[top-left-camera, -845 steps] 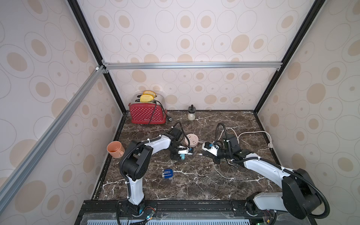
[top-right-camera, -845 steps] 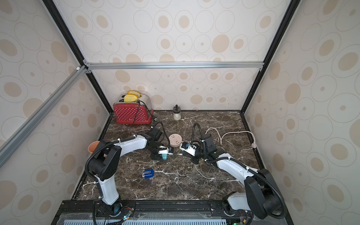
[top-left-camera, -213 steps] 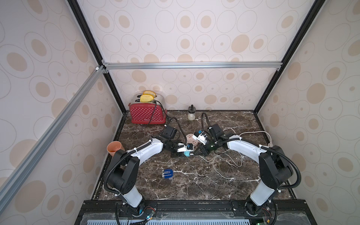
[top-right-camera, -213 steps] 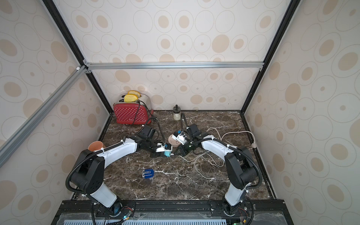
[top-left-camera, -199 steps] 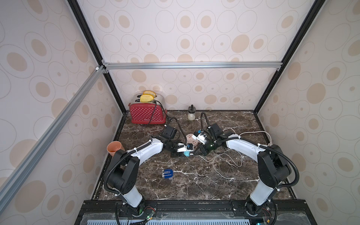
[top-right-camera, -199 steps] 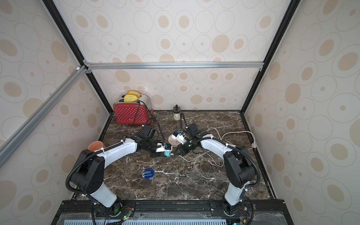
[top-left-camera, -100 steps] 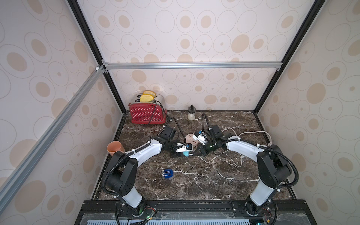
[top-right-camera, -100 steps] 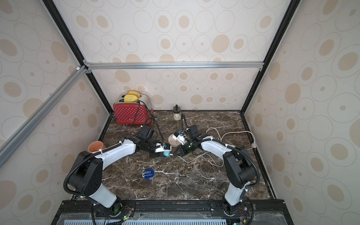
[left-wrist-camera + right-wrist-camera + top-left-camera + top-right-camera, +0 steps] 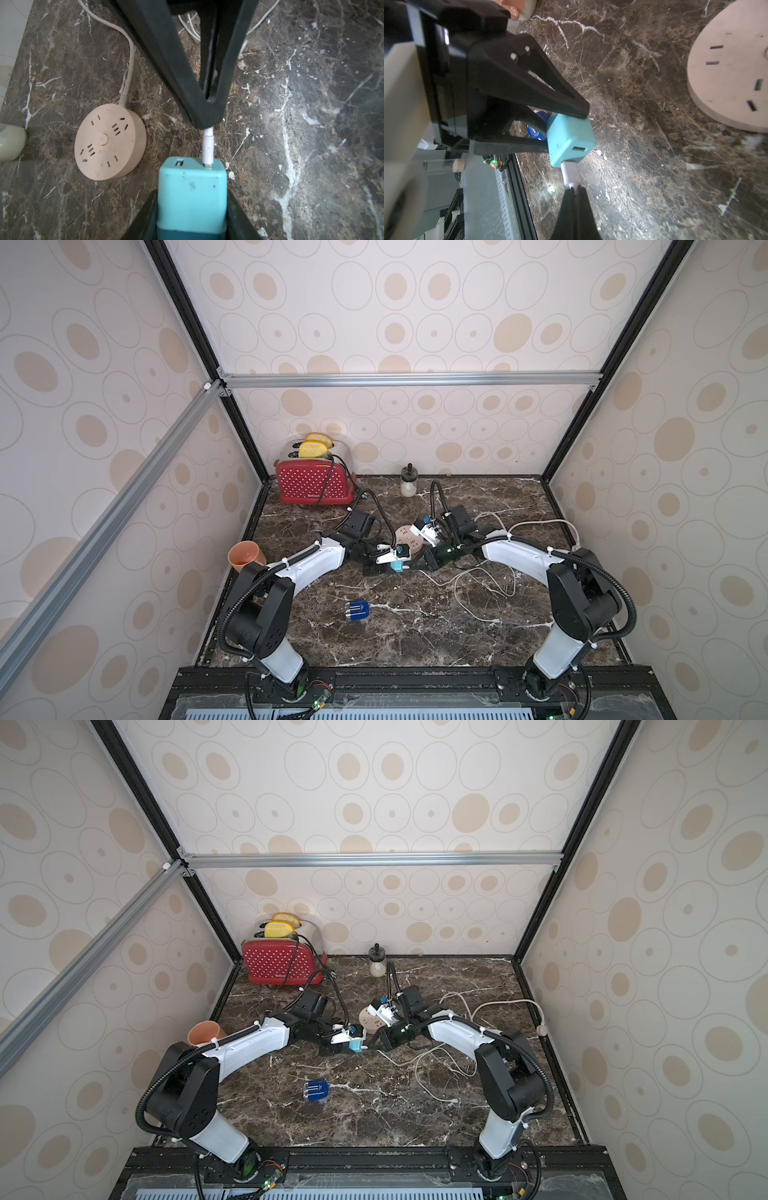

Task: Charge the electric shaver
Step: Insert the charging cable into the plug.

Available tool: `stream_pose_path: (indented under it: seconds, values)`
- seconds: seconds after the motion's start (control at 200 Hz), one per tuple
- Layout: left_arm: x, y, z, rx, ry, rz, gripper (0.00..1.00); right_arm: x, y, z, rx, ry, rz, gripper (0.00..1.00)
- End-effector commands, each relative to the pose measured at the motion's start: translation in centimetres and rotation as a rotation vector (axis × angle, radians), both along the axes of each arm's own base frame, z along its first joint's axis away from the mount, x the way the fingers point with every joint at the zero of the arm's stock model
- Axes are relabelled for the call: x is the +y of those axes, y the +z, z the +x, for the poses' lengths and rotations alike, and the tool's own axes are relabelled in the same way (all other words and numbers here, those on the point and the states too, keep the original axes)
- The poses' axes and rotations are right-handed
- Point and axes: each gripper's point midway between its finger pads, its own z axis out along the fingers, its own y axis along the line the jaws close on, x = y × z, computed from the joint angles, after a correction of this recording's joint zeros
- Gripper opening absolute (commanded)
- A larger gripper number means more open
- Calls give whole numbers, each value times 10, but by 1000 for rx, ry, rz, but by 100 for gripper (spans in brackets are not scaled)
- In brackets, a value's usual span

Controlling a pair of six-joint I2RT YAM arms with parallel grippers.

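Note:
The electric shaver (image 9: 357, 611) (image 9: 316, 1091), a small deep-blue block with white marks, lies alone on the marble near the front, apart from both arms. My left gripper (image 9: 192, 199) is shut on a light teal cube adapter (image 9: 192, 180) (image 9: 398, 567), held just above the table beside the round pink socket hub (image 9: 409, 537) (image 9: 108, 143). My right gripper (image 9: 574, 188) (image 9: 429, 562) is shut on the white cable plug (image 9: 570, 172) (image 9: 208, 145), whose tip sits in one port of the adapter. The adapter's second port is open.
The white cable (image 9: 482, 585) lies in loose loops on the right half of the table. A red toaster (image 9: 313, 483) and a small jar (image 9: 408, 485) stand at the back. An orange cup (image 9: 246, 556) sits at the left edge.
Since about four seconds ago my right gripper has carried the plug leftward to the adapter in my left gripper. Over the last second both arms stay nearly still.

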Motion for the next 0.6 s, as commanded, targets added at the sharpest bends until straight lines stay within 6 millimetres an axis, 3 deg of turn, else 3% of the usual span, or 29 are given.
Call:
stream_pose_path:
  seconds: [0.0, 0.17, 0.33, 0.391, 0.521, 0.596]
  values:
    - [-34, 45, -7, -60, -106, -181, 0, 27, 20, 2, -57, 44, 88, 0]
    - [-35, 42, -8, -57, -103, -177, 0, 37, 30, 6, -51, 58, 115, 0]
    - [-23, 32, -8, -71, -88, -111, 0, 20, 28, 1, -20, 23, 81, 1]
    - [-17, 27, -7, -70, -81, -78, 0, 6, 29, 1, -1, -22, 68, 11]
    - [-8, 25, -3, -80, -48, -62, 0, -20, 42, -5, -31, -110, 55, 47]
    - [-6, 24, 3, -95, -23, -55, 0, -26, 54, -11, -37, -150, 80, 59]
